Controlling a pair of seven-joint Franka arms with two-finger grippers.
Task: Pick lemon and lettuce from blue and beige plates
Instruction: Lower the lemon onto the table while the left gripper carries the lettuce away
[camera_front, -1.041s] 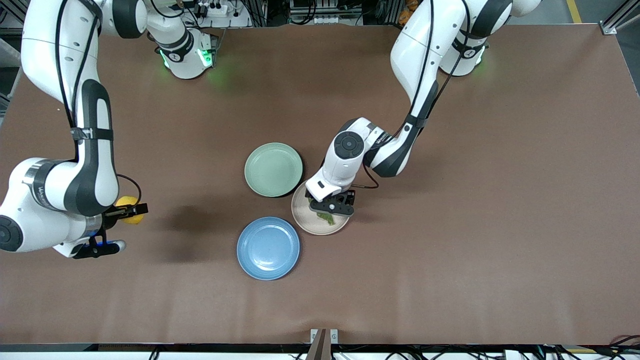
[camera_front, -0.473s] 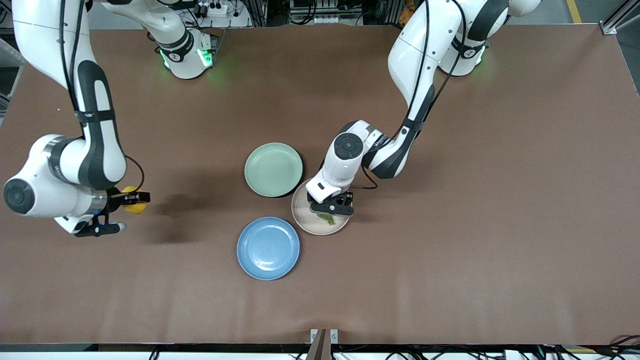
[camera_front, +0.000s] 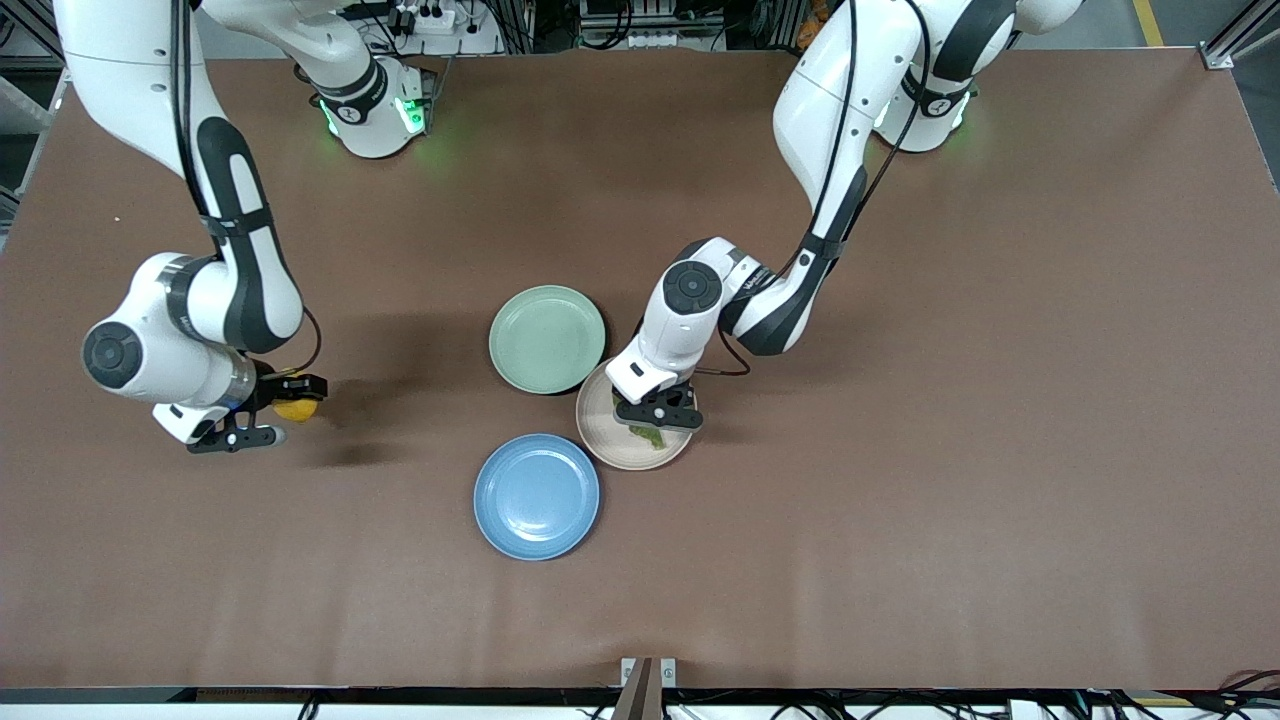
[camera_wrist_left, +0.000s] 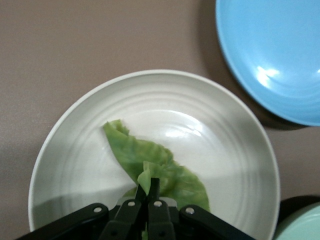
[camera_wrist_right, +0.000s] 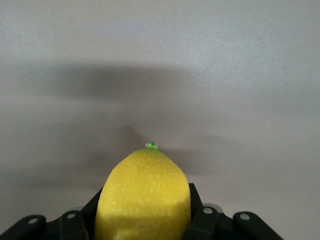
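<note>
On the beige plate (camera_front: 610, 445), near the middle of the table, the left gripper (camera_front: 655, 418) is down low with its two fingers pinched tight on a fold of the lettuce (camera_wrist_left: 150, 167). In the left wrist view the rest of the leaf lies flat on the plate and points off toward ten o'clock from the fingers. The blue plate (camera_front: 537, 496) sits just beside the beige one, at about seven o'clock from it and nearer the front camera, and it has nothing on it. A mint-green plate (camera_front: 547, 338) sits at about eleven o'clock, just beside the beige plate. The right gripper (camera_front: 285, 408) is way over at nine o'clock from the plates, up over bare table, and it is squeezing the lemon (camera_wrist_right: 144, 195) between its fingers. So the lemon looks done, and the leaf is the job now. To do it well, I think the left arm should go straight up and slowly. The pinch holds only a small fold, so a quick tug might tear the leaf or let it slip. It should also keep clear of the plate rim, so the plate does not slide into the ones beside it.
</note>
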